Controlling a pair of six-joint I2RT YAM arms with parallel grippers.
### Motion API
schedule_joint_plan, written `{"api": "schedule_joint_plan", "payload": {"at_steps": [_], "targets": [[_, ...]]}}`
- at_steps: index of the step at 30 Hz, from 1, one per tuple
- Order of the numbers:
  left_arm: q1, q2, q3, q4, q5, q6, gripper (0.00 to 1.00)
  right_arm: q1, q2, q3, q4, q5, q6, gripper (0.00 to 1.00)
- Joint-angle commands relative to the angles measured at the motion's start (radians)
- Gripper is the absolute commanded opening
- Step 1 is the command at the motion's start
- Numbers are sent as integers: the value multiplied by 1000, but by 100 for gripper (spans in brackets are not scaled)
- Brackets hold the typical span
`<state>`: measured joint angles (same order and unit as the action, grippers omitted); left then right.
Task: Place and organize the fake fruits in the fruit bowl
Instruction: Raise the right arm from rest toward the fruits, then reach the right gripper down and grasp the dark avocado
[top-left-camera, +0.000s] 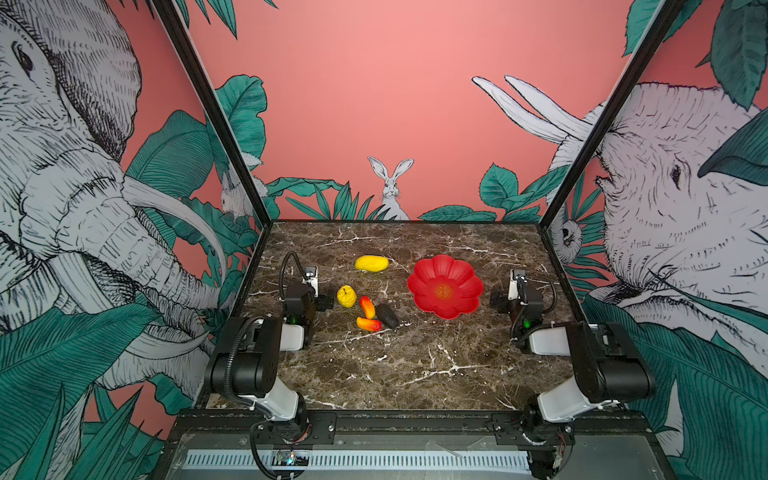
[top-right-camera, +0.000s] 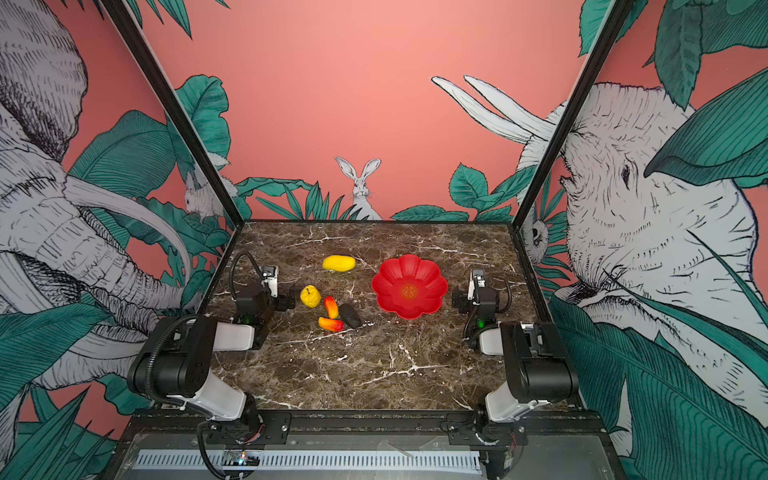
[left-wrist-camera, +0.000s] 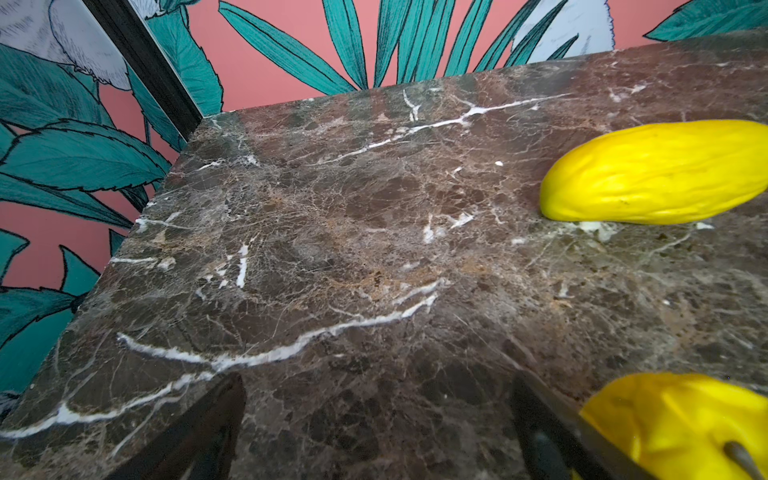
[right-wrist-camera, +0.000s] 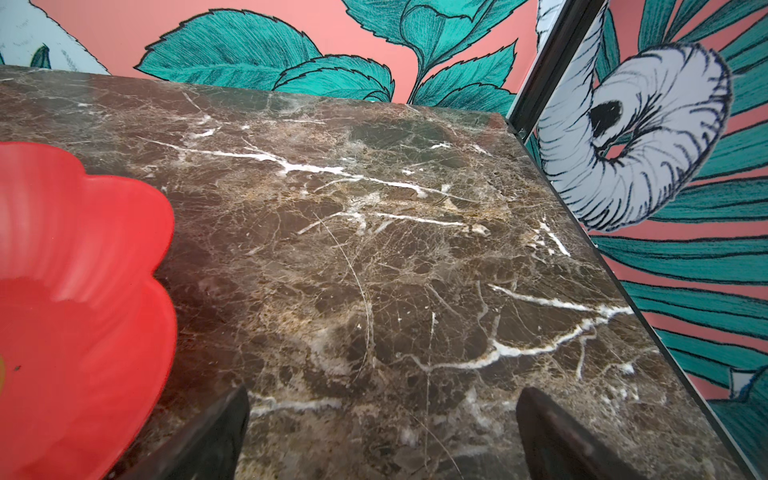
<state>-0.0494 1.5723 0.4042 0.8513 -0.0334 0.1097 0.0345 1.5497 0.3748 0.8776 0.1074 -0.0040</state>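
The marble table (top-left-camera: 415, 365) carries all task items, and none is in the bowl yet. The left gripper (left-wrist-camera: 378, 380) sits at the left side with its jaws spread wide and only bare marble between them. The right gripper (right-wrist-camera: 384, 392) sits just right of the bowl, jaws equally wide and holding nothing. The fruit bowl (top-left-camera: 424, 282) stands empty, right of centre. It appears shallow, glossy and light, so expect it to slide if bumped and release each fruit low over its centre. The yellow oblong fruit (top-left-camera: 371, 263) lies just left of the bowl and slightly behind it, a short gap from its rim. It is probably rigid, light and smooth, so grip it across the short axis at mid-length. The round yellow fruit (top-left-camera: 346, 296) rests just right of the left gripper. It is likely to roll, so close on its widest girth and avoid the stem. The black oval fruit (top-left-camera: 387, 315) lies nearer, and its rough skin should hold well. The two red-orange fruits (top-left-camera: 367, 306) (top-left-camera: 368, 323) lie between and in front of these, crowded together. Take the outer ones first and pinch each at its middle.
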Motion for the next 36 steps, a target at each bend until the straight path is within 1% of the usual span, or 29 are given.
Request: {"api": "schedule_joint_plan", "payload": {"at_steps": [1,5,10,12,14,17,19,22,25,26,28,30,32,34,36], "targets": [[5,-18,15,10,14,12,100,-1,0,19,25,-9,5,100],[9,-18,15,11,15,7,100,-2,-55,7,2,-1,9,99],[9,-27,21,4,-4,5,100,-1,-257,-11,-126,1,10,99],[11,-69,51,-86,-3,5,100,1,-351,-4,-200,-18,17,99],[8,-147,81,-205,7,12,100,17,-455,29,-350,-56,21,99],[3,-322,95,-359,0,-14,100,98,-565,83,-509,-89,9,99],[3,-441,140,-537,-12,-45,100,179,-601,125,-592,-97,7,99],[-1,-558,232,-780,20,-86,100,328,-604,195,-703,-51,20,99],[-10,-640,291,-908,92,-127,100,472,-581,256,-777,-18,57,100],[-11,-659,313,-944,108,-141,100,507,-567,277,-799,-12,68,99],[-10,-696,384,-1077,144,-142,100,585,-530,325,-847,23,108,99],[-12,-731,447,-1184,165,-130,100,637,-487,376,-897,12,147,99],[-11,-775,480,-1242,199,-115,100,679,-422,436,-957,-26,188,99],[-10,-829,467,-1223,251,-125,100,740,-351,487,-1006,-43,196,100],[-12,-859,472,-1237,329,-99,100,794,-285,507,-1006,-76,194,99]]}}
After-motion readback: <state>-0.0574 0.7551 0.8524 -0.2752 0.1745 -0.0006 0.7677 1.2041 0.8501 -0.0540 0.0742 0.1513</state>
